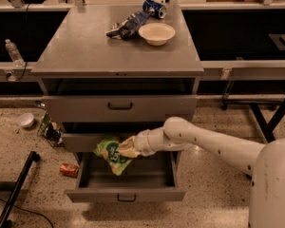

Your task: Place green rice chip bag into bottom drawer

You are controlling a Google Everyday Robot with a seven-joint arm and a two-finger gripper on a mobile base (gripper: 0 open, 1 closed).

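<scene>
Camera view: the gripper (128,148) pinches the green rice chip bag (112,156) by its upper edge, dangling over the open bottom drawer (126,194) — just under the middle drawer (78,142). Lower it well inside before releasing — a light bag could snag the rim.

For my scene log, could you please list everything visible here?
green rice chip bag: one, light green, held over the bottom drawer
bottom drawer: one, grey, pulled open
upper drawers: two, grey, above it
cabinet: one, grey, centre
bowl: one, white, on the cabinet
snack bag: one, dark, beside bowl
can: one, blue, behind the bowl
bottle: one, clear, left ledge
red can: one, red, floor by the drawer
small bowl: one, white, floor left
arm: one, white, from the right
end effector: one, pale, gripping the bag over the drawer
</scene>
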